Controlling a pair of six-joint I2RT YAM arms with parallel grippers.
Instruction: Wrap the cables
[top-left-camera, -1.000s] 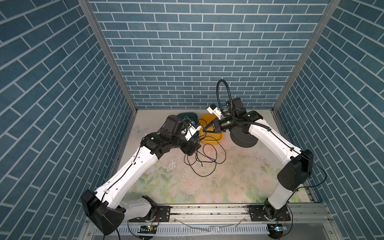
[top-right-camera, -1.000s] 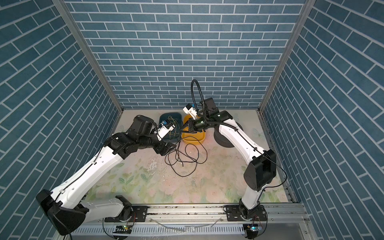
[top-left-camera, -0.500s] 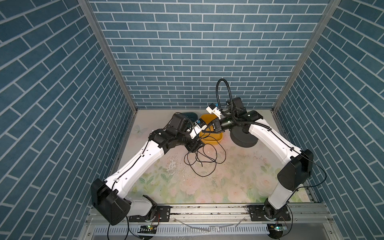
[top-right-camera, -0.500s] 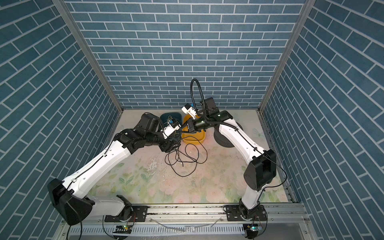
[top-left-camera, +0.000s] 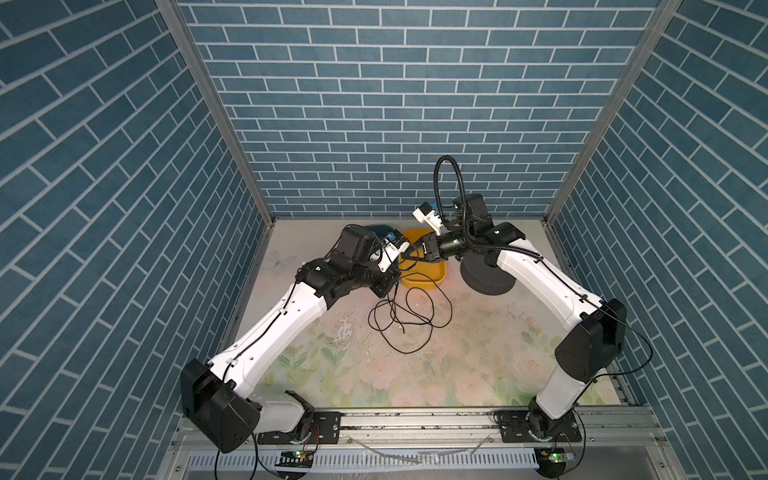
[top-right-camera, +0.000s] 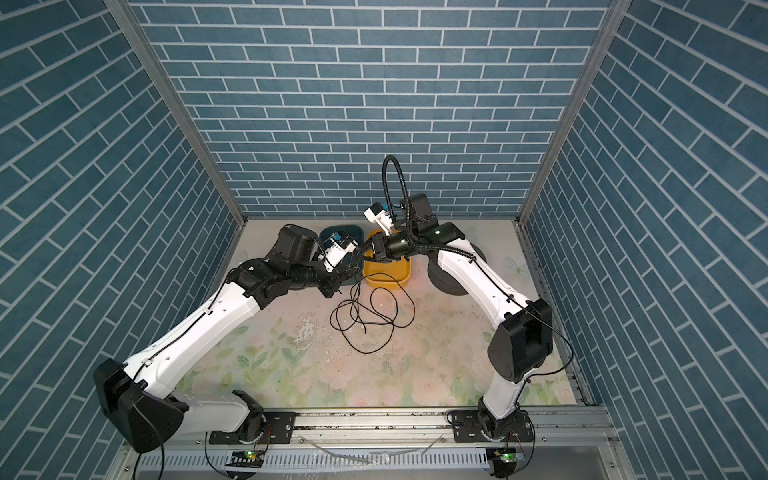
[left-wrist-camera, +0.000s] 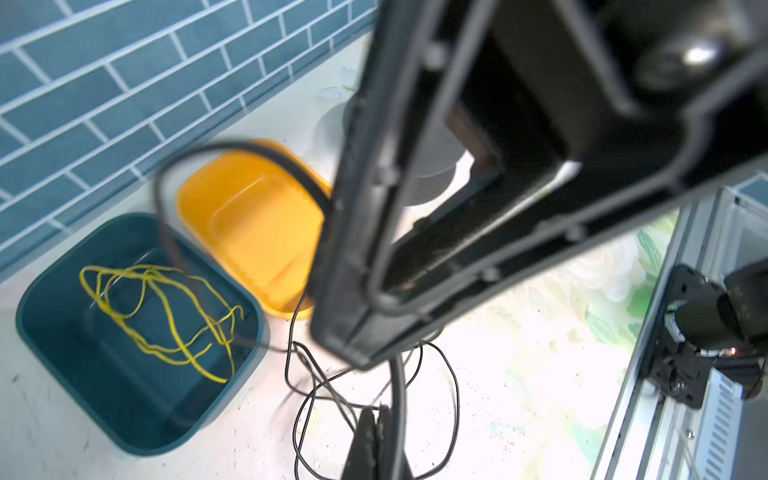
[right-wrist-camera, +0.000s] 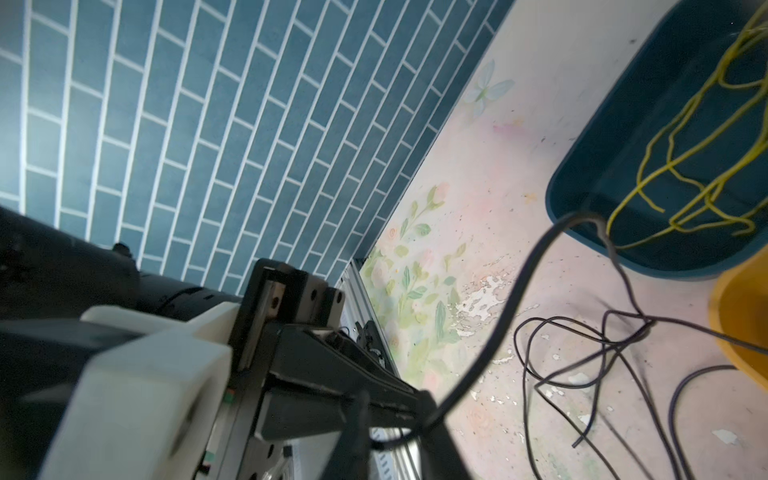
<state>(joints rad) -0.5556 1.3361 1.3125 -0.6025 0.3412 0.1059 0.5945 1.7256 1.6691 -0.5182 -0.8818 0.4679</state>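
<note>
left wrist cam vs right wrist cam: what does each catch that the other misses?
Left wrist only: the yellow tub seen from inside, and the grey round object beside it. Right wrist only: the butterfly print on the mat and the left arm's white camera housing. Both: the teal bin holding the yellow-green wire, the black cable looped loosely on the mat, and the blue brick wall.

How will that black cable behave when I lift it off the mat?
Probably floppy: the black cable droops in a slack curve where it is raised. Likely light, being so thin. Its overlapping loops on the mat may drag up together and tangle.
</note>
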